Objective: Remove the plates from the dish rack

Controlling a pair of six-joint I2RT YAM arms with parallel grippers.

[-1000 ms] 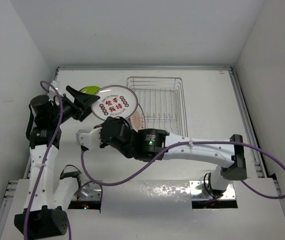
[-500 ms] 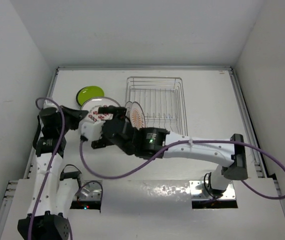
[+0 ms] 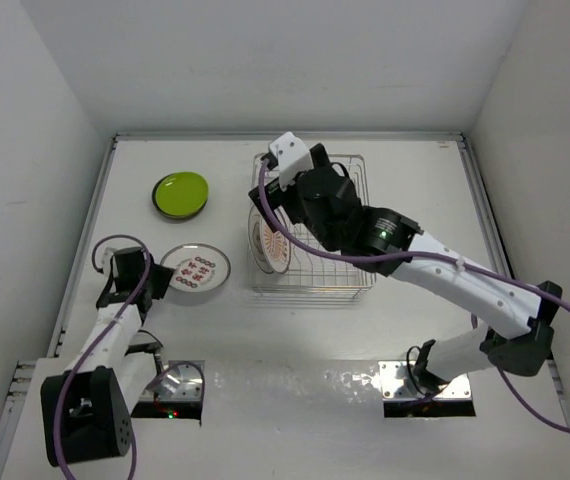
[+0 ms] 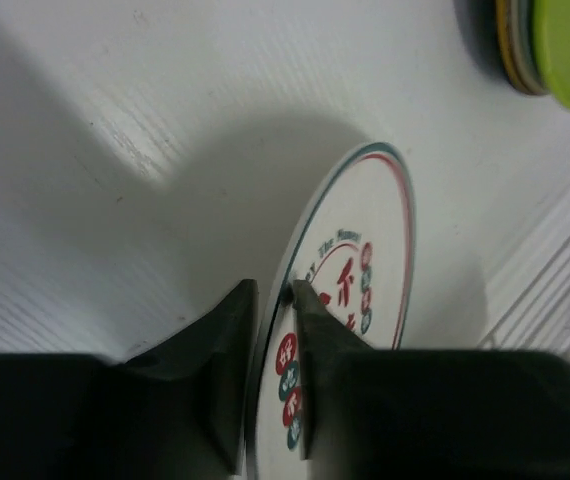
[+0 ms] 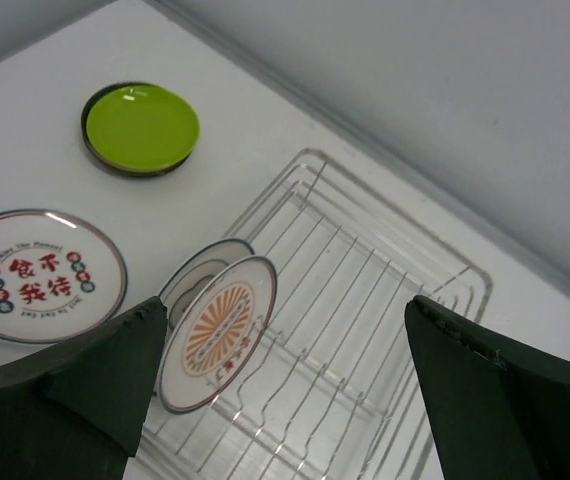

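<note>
Rack [image 5: 365,330] mostly open from above
Standing plates [image 5: 215,328] fill its left end; a flat plate [image 3: 196,270] and green stack [image 3: 181,194] lie beyond.

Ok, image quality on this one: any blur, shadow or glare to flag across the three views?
Left wrist: soft overall, left gripper fingers near-black and blurred, a broad shadow on the table around the patterned plate. Right wrist: dish rack sharp, small highlights on the lime green plate, right gripper fingers dark and defocused in the lower corners. Top external: evenly lit, no blur.
</note>
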